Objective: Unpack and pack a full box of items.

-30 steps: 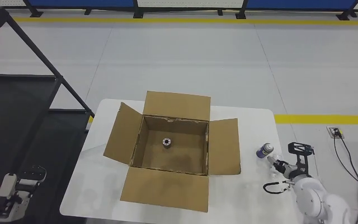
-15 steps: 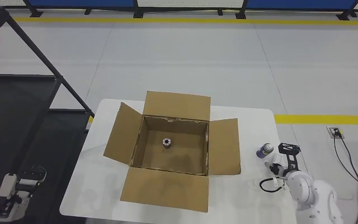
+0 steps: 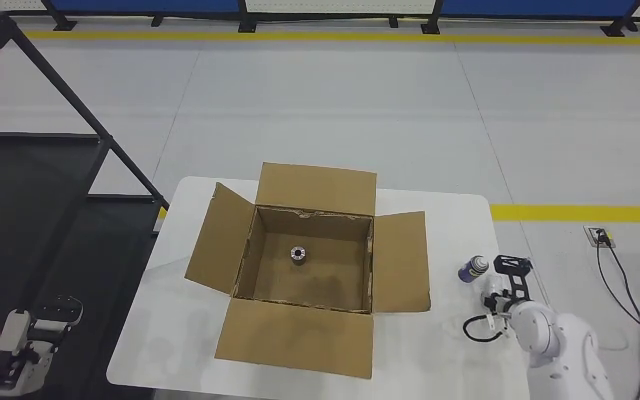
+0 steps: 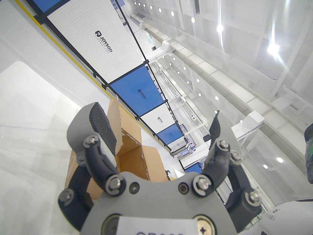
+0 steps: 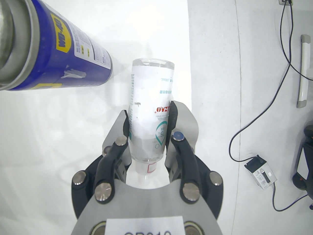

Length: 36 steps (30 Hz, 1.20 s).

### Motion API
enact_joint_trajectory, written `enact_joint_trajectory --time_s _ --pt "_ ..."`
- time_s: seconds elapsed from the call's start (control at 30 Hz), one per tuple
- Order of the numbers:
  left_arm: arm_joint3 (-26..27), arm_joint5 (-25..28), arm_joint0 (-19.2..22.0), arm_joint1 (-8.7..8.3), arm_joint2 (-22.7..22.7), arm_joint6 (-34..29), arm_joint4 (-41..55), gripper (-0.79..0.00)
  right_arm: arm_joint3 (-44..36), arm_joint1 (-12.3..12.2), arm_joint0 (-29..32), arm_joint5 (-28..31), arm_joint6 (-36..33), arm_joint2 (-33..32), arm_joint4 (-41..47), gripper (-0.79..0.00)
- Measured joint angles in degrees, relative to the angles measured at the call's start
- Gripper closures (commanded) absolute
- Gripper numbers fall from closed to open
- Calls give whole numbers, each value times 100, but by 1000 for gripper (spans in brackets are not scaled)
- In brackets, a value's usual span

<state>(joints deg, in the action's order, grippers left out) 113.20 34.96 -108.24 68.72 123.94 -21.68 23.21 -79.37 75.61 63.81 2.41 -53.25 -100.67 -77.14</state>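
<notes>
An open cardboard box sits mid-table with its flaps spread, and a small round item lies on its floor. A blue spray can stands right of the box, close to the table's right edge. Beside the can, my right gripper is shut on a clear bottle with a white label; the right gripper grips it near the cap end, base pointing at the table. The blue spray can is just next to it. My left gripper hangs off the table's left front. The left gripper is open, and nothing sits between its fingers.
The white table's right edge runs close beside the held bottle, with grey floor beyond. A cable and adapter lie on that floor. A black metal frame stands left of the table.
My right arm has shifted a little left, toward the spray can, with the bottle in its grip. The left arm and the box have not moved.
</notes>
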Motion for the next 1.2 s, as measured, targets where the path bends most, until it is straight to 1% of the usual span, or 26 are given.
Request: enact_joint_trajectory --time_s 0.1,0.2,0.3,0.43,0.5,0.57,0.67,0.73,0.8,0.9,1.0,1.03,1.13,1.2 --pt "0 0 0 0 0 0 0 -785 -37 -14 -19 -28 29 -9 72 0" --pt "0 0 0 0 0 0 0 -785 -333 -28 96 -55 160 -102 267 0" --pt "0 0 0 0 0 0 0 -785 -941 -32 375 -105 372 -262 585 0" --pt "0 0 0 0 0 0 0 -785 -2183 -14 969 -59 804 -513 1313 0" --pt "0 0 0 0 0 0 0 -785 -2761 -2 1258 123 1052 -573 1718 0" --pt "0 0 0 0 0 0 0 -785 -3367 -3 1568 515 1273 -570 2095 0" --pt "0 0 0 0 0 0 0 -785 -4013 -18 1794 1005 1337 -338 2277 0" --pt "0 0 0 0 0 0 0 -785 -4289 -37 1734 1272 1152 7 2140 0" --pt "0 0 0 0 0 0 0 -785 -4396 -51 1553 1449 931 405 1963 0" --pt "0 0 0 0 0 0 0 -785 -4302 -58 1046 1695 502 1241 1593 0" --pt "0 0 0 0 0 0 0 -785 -3917 -21 334 1801 79 2215 1089 0" --pt "0 0 0 0 0 0 0 -785 -3695 13 19 1804 -37 2637 877 0" --pt "0 0 0 0 0 0 0 -785 -3037 140 -765 1680 -220 3652 513 0" --pt "0 0 0 0 0 0 0 -785 -2616 239 -1221 1601 -267 4217 353 0"
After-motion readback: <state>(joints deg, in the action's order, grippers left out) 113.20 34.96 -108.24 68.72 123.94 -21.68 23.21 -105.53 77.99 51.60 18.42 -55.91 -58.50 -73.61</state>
